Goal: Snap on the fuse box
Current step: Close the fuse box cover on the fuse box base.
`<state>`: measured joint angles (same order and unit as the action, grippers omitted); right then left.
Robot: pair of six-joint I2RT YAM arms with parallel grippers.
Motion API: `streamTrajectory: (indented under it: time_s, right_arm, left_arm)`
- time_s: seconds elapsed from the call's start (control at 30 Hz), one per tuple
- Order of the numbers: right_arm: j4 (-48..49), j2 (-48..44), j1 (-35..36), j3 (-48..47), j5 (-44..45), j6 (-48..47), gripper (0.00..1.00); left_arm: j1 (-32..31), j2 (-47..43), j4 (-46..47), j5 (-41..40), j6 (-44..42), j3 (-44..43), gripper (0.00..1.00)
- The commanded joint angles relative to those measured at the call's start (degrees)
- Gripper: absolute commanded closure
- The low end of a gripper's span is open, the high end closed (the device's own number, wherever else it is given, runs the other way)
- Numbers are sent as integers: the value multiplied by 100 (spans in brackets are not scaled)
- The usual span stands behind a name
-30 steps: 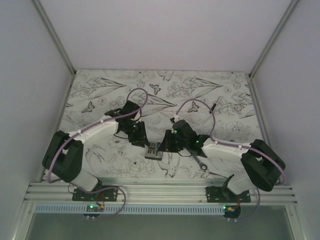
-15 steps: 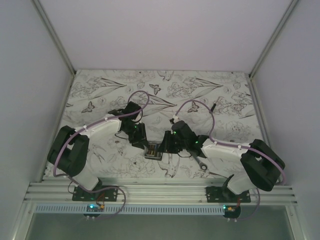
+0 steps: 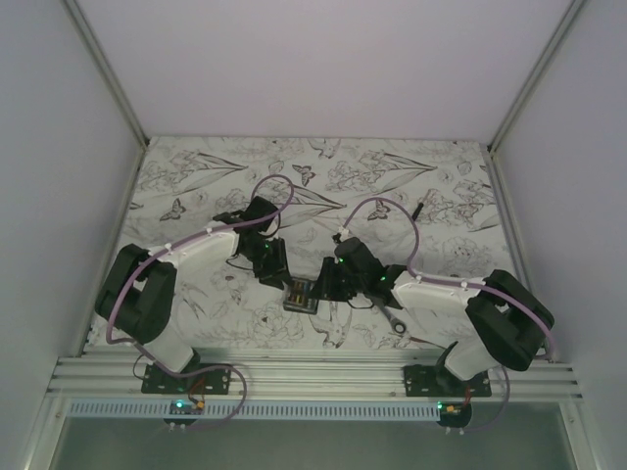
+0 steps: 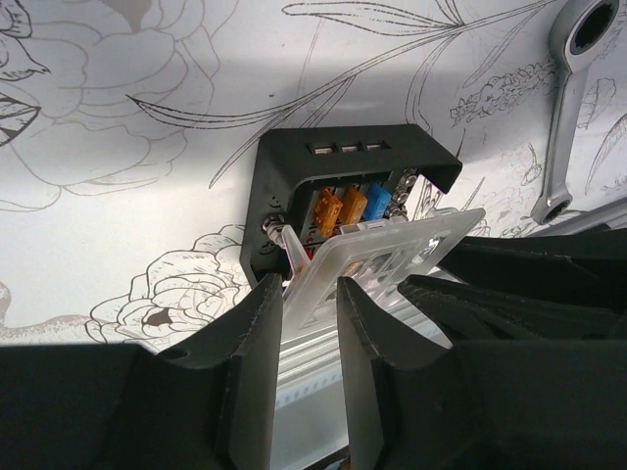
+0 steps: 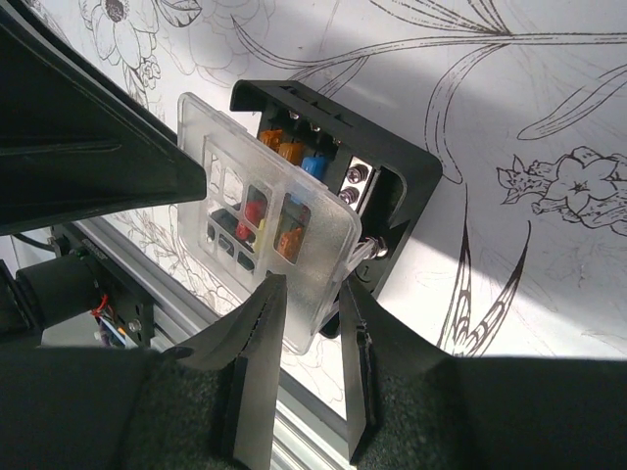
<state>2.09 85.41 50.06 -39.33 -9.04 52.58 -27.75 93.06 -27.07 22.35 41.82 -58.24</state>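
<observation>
The black fuse box [image 3: 299,294] lies on the flower-print mat between my two grippers. In the left wrist view the fuse box [image 4: 343,181] shows orange and blue fuses, and its clear lid [image 4: 387,255] is tilted up over it. My left gripper [image 4: 309,294] has its jaws a narrow gap apart, with the lid's corner just beyond the tips. In the right wrist view the lid [image 5: 265,215] leans over the fuse box [image 5: 392,176]. My right gripper [image 5: 312,294] is slightly open, with the lid's lower corner lying behind the gap.
A silver wrench [image 3: 392,315] lies right of the box under the right arm and shows in the left wrist view [image 4: 573,108]. A thin black stick [image 3: 418,209] lies at the back right. The aluminium rail [image 3: 313,377] runs along the near edge.
The left arm has drawn in and its gripper has closed in on the box's left side. The right gripper has stayed by the box.
</observation>
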Motion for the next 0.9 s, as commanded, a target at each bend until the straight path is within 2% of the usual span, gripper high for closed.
streamTrajectory:
  time_s: [0.0,0.87]
  right_arm:
    - [532,-112,126,-90,-37,87,68]
    - [419,160,118,-180,166,-36,66]
  left_arm:
    - [-133,10,163,330,80,-178,70]
    - [-257,306,366,249,216,-108,71]
